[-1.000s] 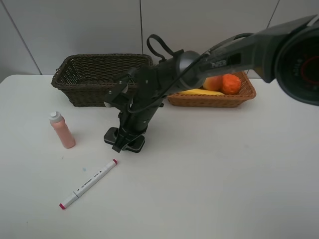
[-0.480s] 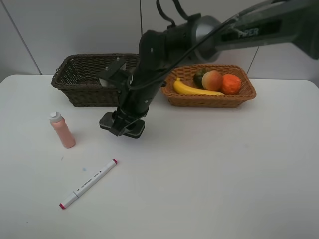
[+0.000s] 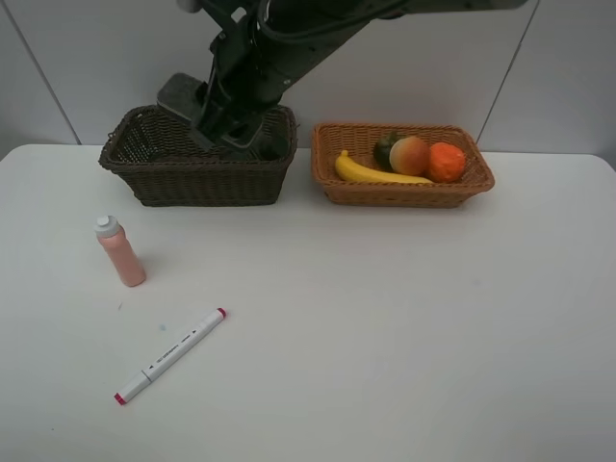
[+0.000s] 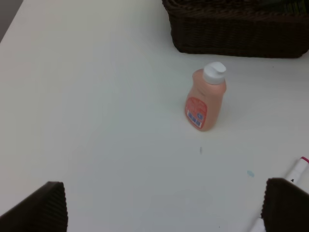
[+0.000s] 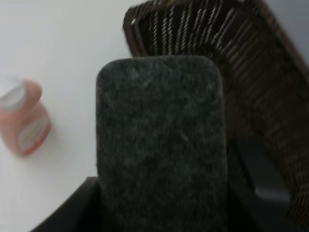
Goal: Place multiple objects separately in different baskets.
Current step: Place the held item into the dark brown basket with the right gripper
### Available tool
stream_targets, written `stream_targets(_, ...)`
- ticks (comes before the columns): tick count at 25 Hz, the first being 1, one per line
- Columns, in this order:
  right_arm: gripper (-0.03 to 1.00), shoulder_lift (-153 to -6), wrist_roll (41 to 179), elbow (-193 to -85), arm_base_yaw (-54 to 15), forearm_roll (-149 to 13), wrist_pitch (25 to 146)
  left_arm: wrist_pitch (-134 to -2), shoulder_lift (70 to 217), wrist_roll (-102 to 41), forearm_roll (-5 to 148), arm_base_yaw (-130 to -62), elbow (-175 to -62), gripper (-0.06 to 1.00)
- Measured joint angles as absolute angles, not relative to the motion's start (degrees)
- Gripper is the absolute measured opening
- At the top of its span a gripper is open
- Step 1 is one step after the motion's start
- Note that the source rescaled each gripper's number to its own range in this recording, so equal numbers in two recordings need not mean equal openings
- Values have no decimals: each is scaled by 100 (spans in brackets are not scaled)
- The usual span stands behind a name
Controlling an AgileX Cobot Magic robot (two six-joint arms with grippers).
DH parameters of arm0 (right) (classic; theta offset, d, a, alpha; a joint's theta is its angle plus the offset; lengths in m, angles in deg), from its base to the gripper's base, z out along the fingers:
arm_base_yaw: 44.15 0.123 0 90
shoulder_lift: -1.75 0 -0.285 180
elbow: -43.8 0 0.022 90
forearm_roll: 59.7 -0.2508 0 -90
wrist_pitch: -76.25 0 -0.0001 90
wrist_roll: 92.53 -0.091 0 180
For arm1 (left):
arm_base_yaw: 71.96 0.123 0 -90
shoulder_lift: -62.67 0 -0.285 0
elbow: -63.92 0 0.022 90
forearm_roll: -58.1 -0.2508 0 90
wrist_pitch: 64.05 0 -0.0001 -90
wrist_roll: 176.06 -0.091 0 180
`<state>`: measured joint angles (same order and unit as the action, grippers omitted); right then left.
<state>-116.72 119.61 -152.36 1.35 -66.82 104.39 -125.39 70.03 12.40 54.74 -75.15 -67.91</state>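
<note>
Baskets stand side by side at the rear of the white table [image 3: 404,318]: a deep dark brown basket [image 3: 197,178] on the left and a shallower orange-tan basket [image 3: 404,192] on the right, near each other but apart.

The right arm reaches down from the top of the high view. The right gripper [image 3: 229,123] pinches the dark grey eraser [image 3: 178,93] and holds it off the table at the dark brown basket, overlapping the basket's rear rim. In the right wrist view the eraser [image 5: 161,140] fills about a third of the frame, with a corner of the dark brown basket [image 5: 231,58] behind it.

The left gripper [image 4: 163,193] is spread wide with nothing between its fingers [image 4: 41,208]. It hovers over bare table near the pink bottle [image 4: 206,99].

The orange-tan basket holds four fruits:
- banana [image 3: 380,174], along the front wall;
- peach [image 3: 409,154], behind the banana;
- orange [image 3: 446,162], touching the peach on the right;
- mangosteen [image 3: 385,146], partly hidden behind the peach.

The pink bottle stands upright on the table, in front of the dark brown basket's left end. The marker [image 3: 171,354] lies diagonally on the table, nearer the front edge and well apart from both baskets.
</note>
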Motion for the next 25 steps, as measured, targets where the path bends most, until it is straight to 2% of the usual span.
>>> stream_targets(7, 33, -12163, 11563, -16224, 18, -6680, 9543, -12539, 7003, 1240, 5474, -7515, -6791, 100)
stream_targets(15, 33, -13525, 11371, -17462, -295, -6680, 9430, -12539, 7003, 1240, 5474, -7515, -6791, 100)
stream_targets(25, 33, -14444, 11365, -17665, -407, -6991, 8780, -12539, 7003, 1240, 5474, -7515, -6791, 100)
